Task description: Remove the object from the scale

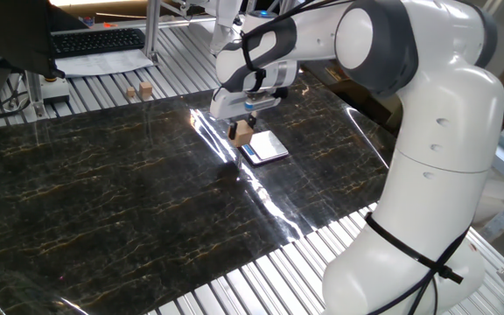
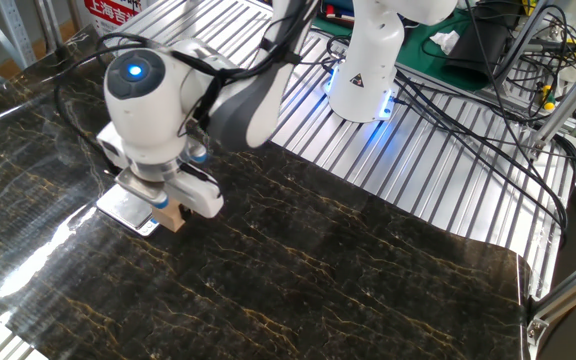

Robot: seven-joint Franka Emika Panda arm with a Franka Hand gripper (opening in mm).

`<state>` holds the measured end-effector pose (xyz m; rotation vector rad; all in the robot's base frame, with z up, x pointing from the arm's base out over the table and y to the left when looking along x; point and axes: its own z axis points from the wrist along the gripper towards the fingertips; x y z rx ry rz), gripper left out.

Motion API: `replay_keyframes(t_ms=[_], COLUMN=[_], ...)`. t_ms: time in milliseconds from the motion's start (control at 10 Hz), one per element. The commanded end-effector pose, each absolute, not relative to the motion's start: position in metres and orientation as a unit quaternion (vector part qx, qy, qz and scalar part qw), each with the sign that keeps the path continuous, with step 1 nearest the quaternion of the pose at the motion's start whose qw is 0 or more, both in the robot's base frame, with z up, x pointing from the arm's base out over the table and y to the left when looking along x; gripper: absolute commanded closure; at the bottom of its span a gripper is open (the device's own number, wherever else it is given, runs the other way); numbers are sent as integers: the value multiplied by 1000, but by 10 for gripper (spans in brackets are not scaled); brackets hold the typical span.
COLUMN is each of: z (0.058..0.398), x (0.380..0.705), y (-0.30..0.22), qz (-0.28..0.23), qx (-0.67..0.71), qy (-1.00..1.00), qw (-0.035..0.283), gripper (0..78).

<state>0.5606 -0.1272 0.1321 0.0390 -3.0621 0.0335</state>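
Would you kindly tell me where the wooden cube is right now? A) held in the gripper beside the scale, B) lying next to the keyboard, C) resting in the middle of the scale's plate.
A: the gripper grips the wooden cube just off the scale, whose plate is bare.

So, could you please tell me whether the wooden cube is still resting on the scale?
Apart. In one fixed view the cube, held by the gripper, sits beside the scale, whose plate is bare.
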Motion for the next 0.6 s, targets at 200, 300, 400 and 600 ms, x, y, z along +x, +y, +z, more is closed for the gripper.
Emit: replay_keyframes(t_ms=[200, 300, 400, 600], z=[140, 140, 139, 139], x=[554, 553, 551, 552], y=[-112, -110, -105, -105], qz=[4, 5, 4, 2], qx=[5, 4, 5, 5], qy=[-1000, -1000, -999, -999], qw=[31, 31, 33, 50], gripper=[764, 764, 764, 764])
